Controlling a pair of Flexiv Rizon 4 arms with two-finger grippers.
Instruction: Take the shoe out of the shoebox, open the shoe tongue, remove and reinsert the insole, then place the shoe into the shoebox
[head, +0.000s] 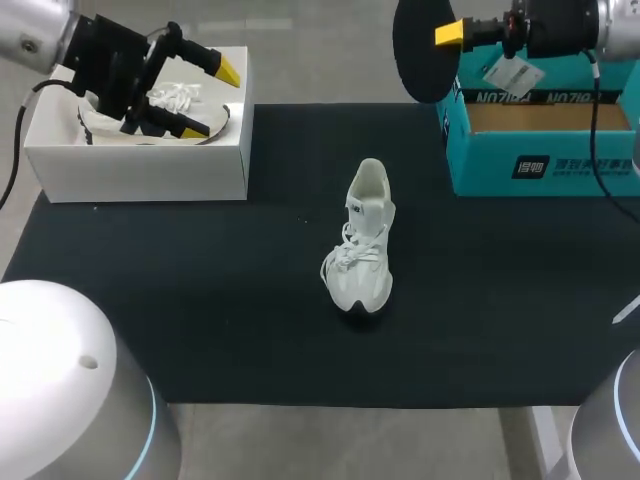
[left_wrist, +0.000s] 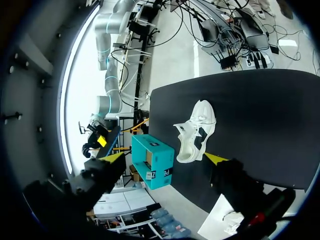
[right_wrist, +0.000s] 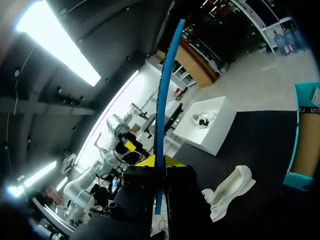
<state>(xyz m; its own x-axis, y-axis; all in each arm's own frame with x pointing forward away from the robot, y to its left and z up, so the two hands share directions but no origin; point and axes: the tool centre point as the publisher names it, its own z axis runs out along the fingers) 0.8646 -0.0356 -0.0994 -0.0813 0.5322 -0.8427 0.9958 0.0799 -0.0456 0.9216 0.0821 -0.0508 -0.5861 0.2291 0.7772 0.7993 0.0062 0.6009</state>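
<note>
A white laced shoe (head: 362, 245) (left_wrist: 196, 131) stands upright on the black mat (head: 200, 300), mid-table, and shows ahead of my left gripper and below my right one (right_wrist: 227, 192). My right gripper (head: 447, 35) hangs high over the teal shoebox (head: 540, 150), shut on a dark insole (head: 425, 50). In the right wrist view the insole (right_wrist: 162, 100) is edge-on, rising from between the fingers of that gripper (right_wrist: 159, 162). My left gripper (head: 212, 98) stands open and holds nothing, above the white shoebox (head: 140, 165); its yellow tips (left_wrist: 164, 158) are far apart.
A second white shoe (head: 170, 105) lies inside the white shoebox at the back left. The teal shoebox (left_wrist: 152, 160) sits at the back right with its inside bare cardboard. Two round arm bases (head: 70, 390) fill the near corners.
</note>
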